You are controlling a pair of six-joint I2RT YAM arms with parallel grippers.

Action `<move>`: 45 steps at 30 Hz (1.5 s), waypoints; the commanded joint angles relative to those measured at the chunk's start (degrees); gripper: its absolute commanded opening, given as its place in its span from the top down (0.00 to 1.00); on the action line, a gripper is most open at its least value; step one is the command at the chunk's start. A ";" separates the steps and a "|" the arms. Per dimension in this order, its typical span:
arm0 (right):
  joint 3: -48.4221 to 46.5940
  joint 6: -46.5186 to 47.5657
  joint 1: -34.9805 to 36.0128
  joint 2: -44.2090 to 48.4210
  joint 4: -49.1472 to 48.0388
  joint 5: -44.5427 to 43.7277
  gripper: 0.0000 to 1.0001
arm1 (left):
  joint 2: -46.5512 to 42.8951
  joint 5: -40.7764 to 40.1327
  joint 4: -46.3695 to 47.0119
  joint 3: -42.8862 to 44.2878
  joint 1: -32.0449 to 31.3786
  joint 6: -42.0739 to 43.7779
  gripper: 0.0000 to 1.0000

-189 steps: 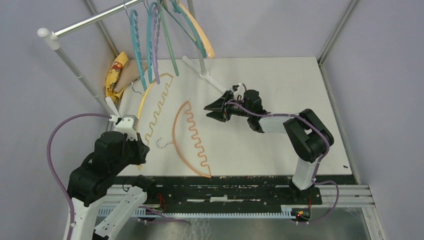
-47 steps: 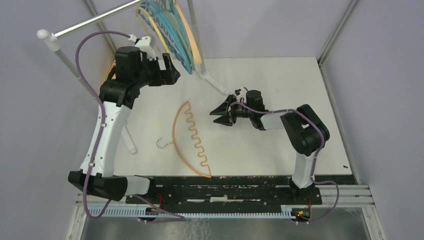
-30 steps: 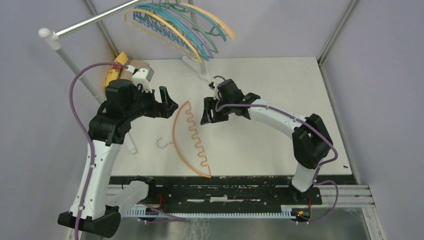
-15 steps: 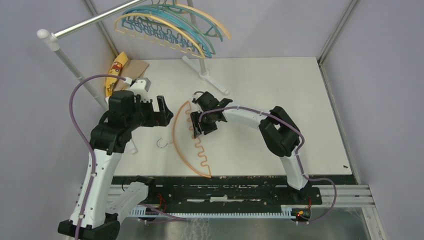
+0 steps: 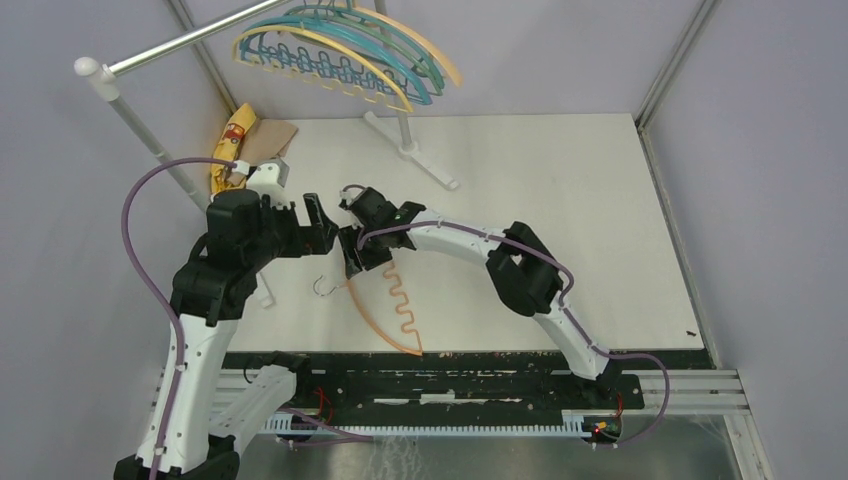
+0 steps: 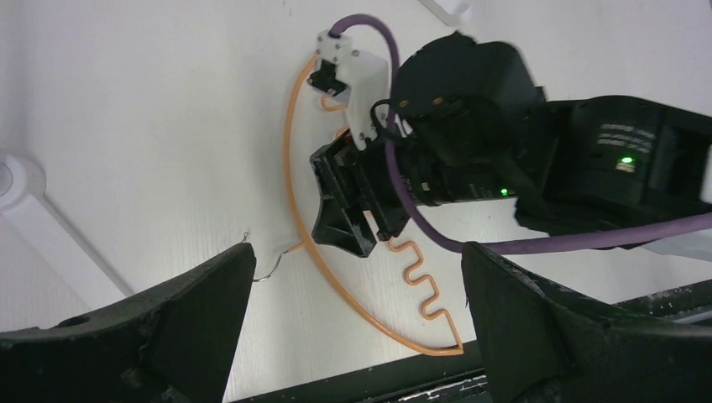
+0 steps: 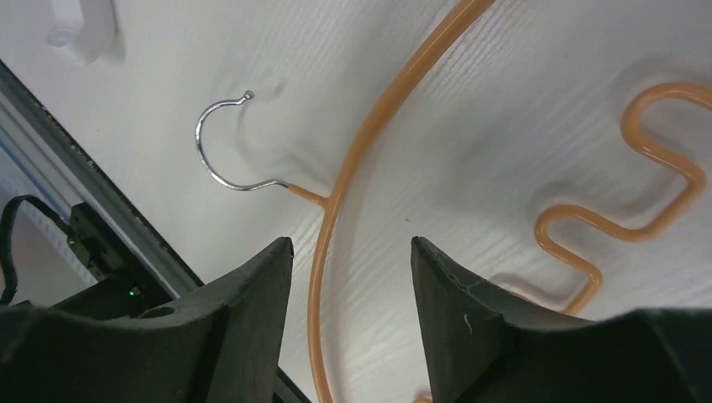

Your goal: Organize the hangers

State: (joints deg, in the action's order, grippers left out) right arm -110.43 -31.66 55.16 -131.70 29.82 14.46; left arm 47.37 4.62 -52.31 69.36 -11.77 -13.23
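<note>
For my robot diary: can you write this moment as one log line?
right gripper: open, straddling thin orange plastic hanger | left gripper: open, nearby | other hangers: on rack

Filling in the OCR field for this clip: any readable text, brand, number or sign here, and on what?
No text here is legible.
Small white print on the black arm casing: too blurred to read.
Red printed patch on the yellow cloth: too small to read.
No marking visible on the orange hanger.
</note>
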 commanded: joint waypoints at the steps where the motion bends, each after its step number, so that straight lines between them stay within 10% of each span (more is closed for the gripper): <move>1: -6.25 -1.35 1.70 -4.23 2.35 -3.17 0.38 | -2.17 -0.05 0.34 0.75 -0.18 -1.97 0.01; 20: -16.70 -0.32 7.24 -17.02 12.05 -20.19 0.44 | -5.99 1.26 -0.07 0.16 -0.18 -1.53 0.01; 27: -15.27 -1.79 7.52 -20.10 13.70 -25.59 0.60 | -7.07 1.44 -1.08 0.50 -0.21 -1.36 0.01; 33: -10.32 -4.72 7.02 -19.51 11.19 -24.97 0.95 | -8.14 1.22 -2.25 1.22 -0.18 -1.19 0.01; 45: 27.39 -27.75 -9.06 8.02 -38.20 -0.26 0.99 | -10.44 7.37 0.12 -1.09 -0.18 -1.35 0.01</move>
State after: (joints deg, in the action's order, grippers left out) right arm -92.29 -48.69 54.81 -129.91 6.44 5.78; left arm 37.52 7.79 -55.51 69.47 -11.77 -13.23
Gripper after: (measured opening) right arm 0.021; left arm 0.991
